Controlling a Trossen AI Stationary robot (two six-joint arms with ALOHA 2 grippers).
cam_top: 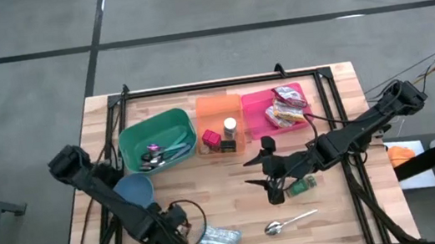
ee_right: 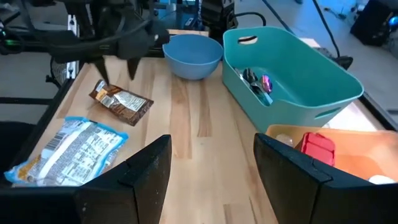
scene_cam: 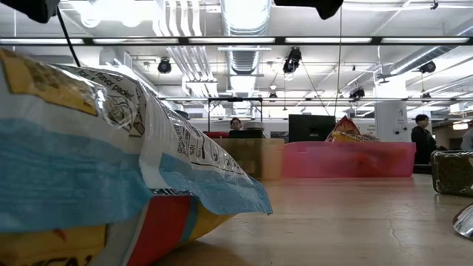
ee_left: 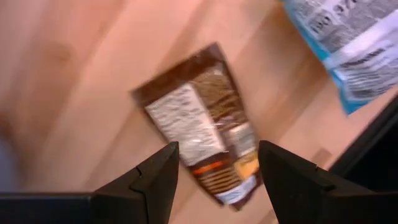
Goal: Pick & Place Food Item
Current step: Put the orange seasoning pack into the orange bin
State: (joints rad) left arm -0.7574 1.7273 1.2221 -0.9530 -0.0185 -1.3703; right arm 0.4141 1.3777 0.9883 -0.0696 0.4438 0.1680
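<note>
one brown snack packet [ee_left: 205, 149] lies below left jaws, both pairs spread.

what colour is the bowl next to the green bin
The bowl is blue, clearest in the right wrist view, beside the teal-green bin.

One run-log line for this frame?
left gripper open above brown snack packet | right gripper open, mid-table | pink bin holds snacks

In the low view, a blue and white snack bag [scene_cam: 111, 162] fills the left half, cut off by the edge. A spoon [scene_cam: 465, 220] shows only its tip at the right edge. The brown packet [ee_left: 205, 140] in the left wrist view is blurred, its print unreadable.
</note>
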